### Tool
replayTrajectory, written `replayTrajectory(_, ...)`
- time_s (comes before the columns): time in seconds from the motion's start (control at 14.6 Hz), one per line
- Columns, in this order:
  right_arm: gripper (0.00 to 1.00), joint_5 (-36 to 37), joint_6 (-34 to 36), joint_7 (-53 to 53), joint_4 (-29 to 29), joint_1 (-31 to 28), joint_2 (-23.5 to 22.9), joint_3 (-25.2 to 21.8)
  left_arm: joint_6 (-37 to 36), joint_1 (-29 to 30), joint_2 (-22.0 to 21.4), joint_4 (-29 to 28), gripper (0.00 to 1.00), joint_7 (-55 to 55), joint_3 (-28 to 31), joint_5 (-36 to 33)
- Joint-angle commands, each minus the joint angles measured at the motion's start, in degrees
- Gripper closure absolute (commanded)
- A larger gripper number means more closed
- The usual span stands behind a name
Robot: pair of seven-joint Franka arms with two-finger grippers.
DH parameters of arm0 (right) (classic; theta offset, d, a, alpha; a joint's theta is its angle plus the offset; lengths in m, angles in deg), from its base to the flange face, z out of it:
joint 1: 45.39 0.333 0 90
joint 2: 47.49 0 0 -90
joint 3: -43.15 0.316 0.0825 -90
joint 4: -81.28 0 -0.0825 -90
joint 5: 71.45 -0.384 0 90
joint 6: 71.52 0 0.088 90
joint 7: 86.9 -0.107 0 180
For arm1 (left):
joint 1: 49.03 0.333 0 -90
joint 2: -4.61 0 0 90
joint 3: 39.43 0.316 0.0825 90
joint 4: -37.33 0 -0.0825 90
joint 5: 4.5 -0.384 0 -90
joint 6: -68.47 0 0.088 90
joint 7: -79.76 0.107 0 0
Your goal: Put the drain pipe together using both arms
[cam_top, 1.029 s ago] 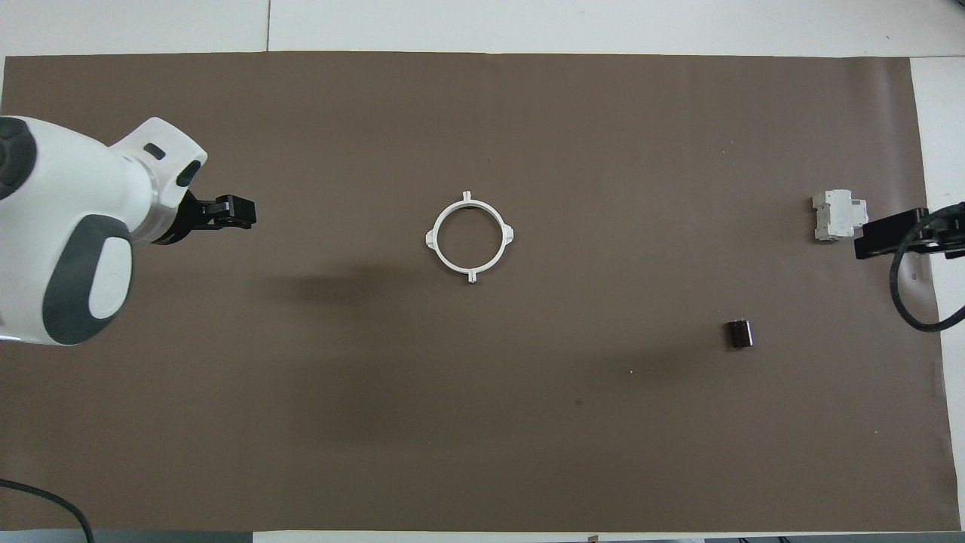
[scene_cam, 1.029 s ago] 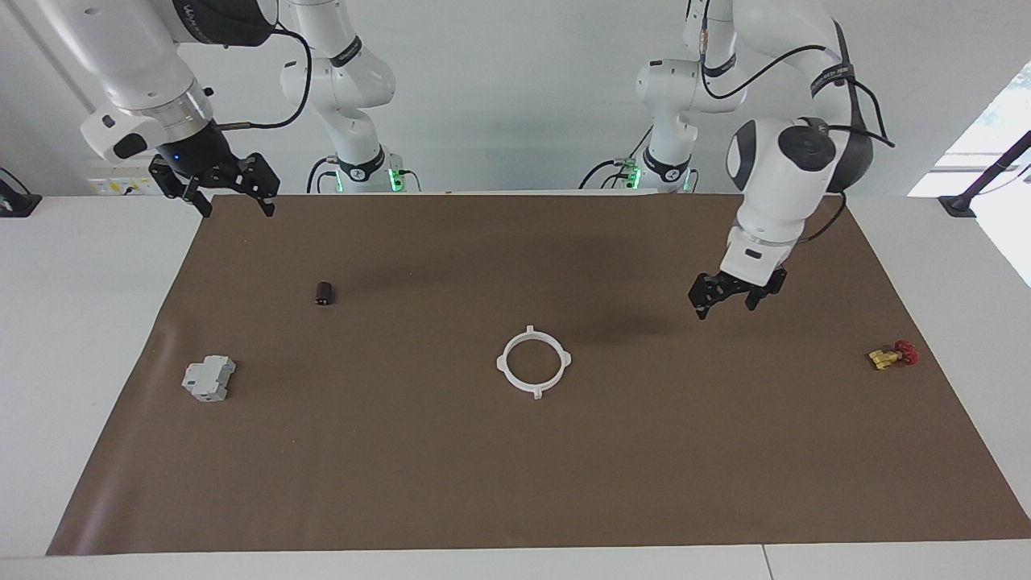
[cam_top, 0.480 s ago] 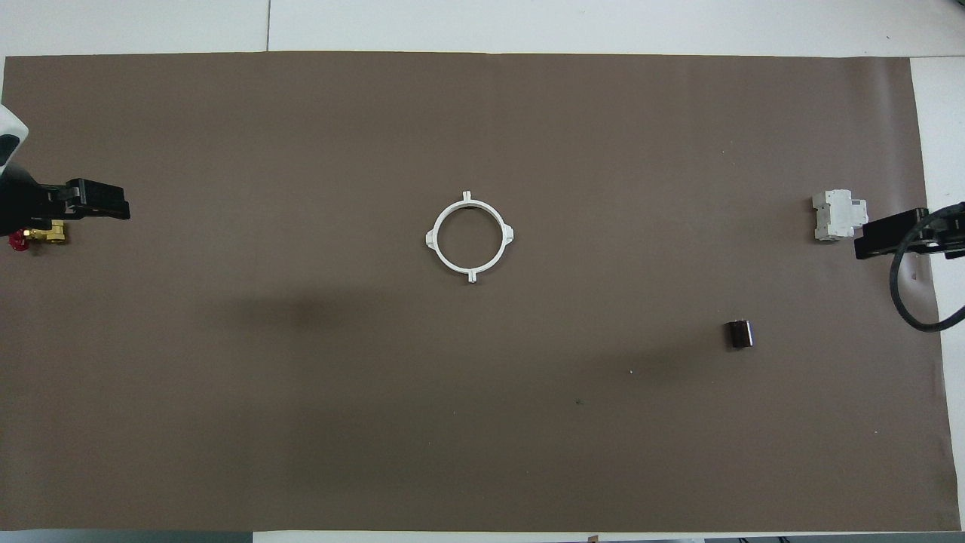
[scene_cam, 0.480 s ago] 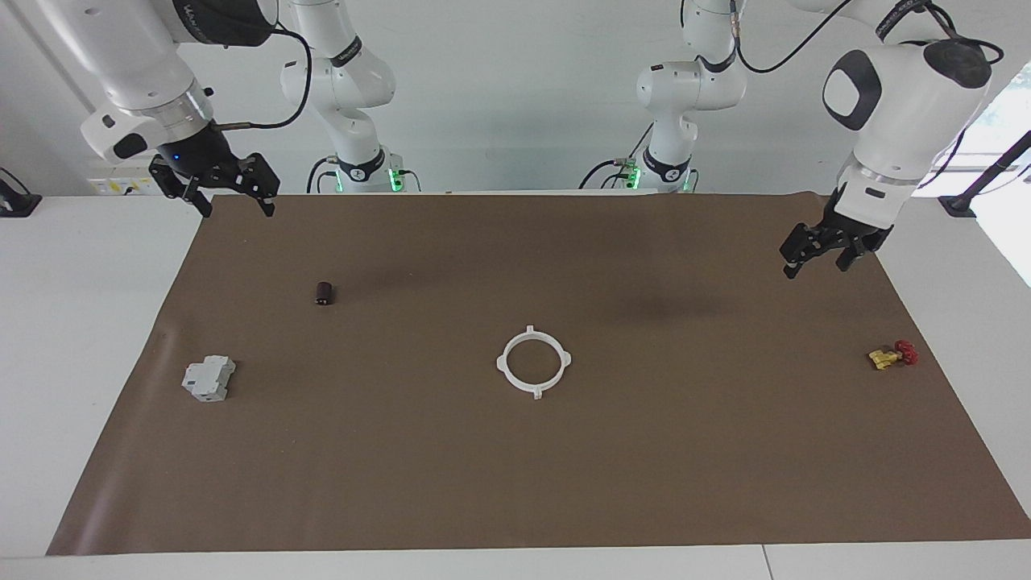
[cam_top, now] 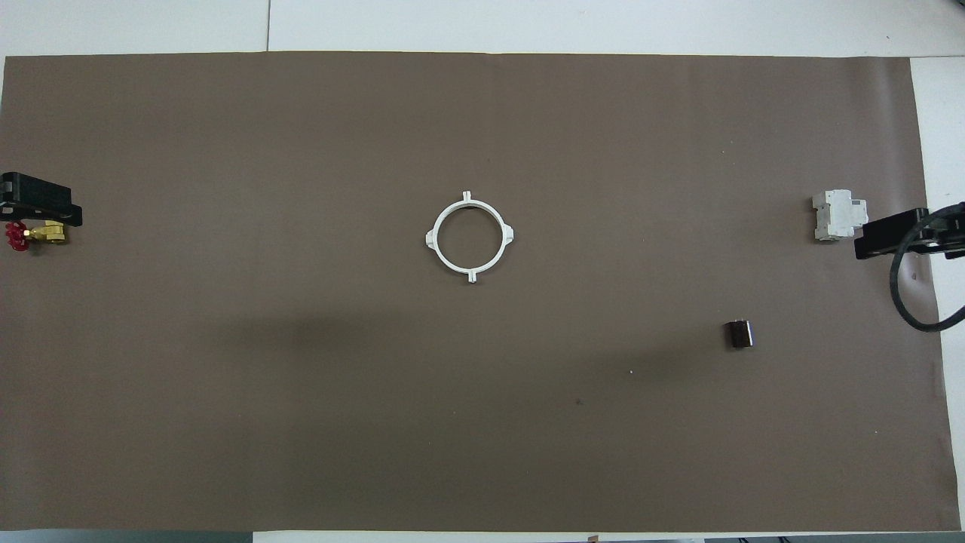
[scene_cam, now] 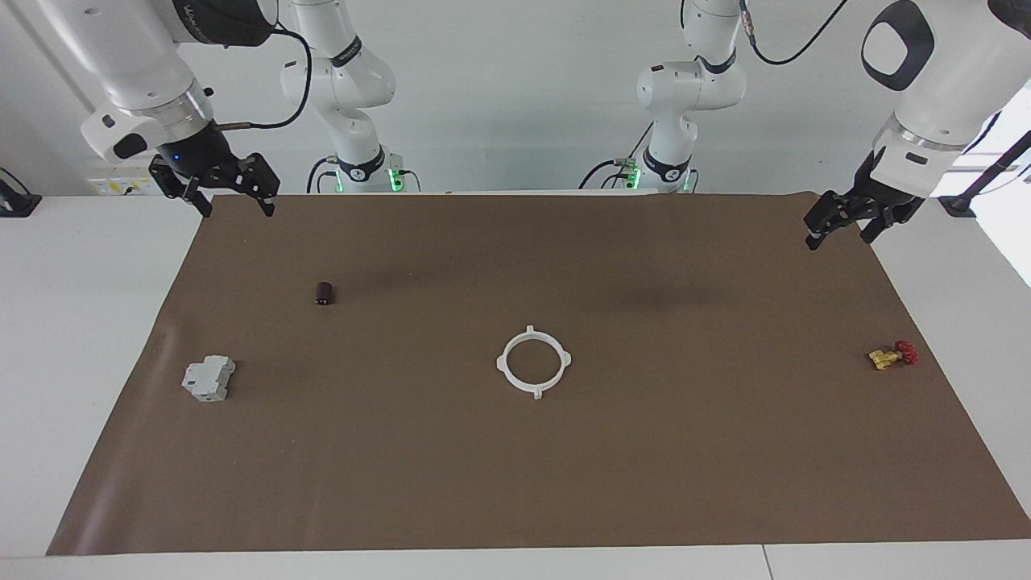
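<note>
The ring (scene_cam: pixel 533 362) lay flat at the middle of the brown mat (scene_cam: pixel 532 483), complete as one white circle with four small tabs around its rim. In the overhead view the ring (cam_top: pixel 469 237) showed no visible gap between its halves. Nothing touched it.

My left gripper (scene_cam: pixel 856 217) hung in the air over the mat, about midway between its long edges, at the left arm's end. Its fingers were spread, with nothing between them. In the overhead view only its black tip (cam_top: pixel 39 199) showed at the frame's edge, just above the valve (cam_top: pixel 34 235) in that view. The valve (scene_cam: pixel 892 354), yellow with a red handle, lay on the mat near the left arm's end, well apart from the ring.

My right gripper (scene_cam: pixel 228 190) hung over the mat, also about midway between its long edges, at the right arm's end. Its fingers were spread and empty as well. Both grippers were well apart from the ring.

A grey block (scene_cam: pixel 209 379) lay on the mat near the right arm's end. A small dark cylinder (scene_cam: pixel 324 292) lay nearer the robots than the block.
</note>
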Motion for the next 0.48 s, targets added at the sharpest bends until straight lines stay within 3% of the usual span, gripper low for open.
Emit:
replayTrajectory(0.0, 0.0, -0.06, 0.52, 1.06, 0.37, -0.38, 0.39, 0.13, -2.99, 0.41, -0.13, 0.63, 0.0, 1.12, 0.24, 1.08)
replayTrajectory(0.41, 0.0, -0.06, 0.52, 1.06, 0.37, -0.38, 0.39, 0.13, -1.68, -0.2, -1.71, -2.63, 0.0, 0.95, 0.24, 0.99)
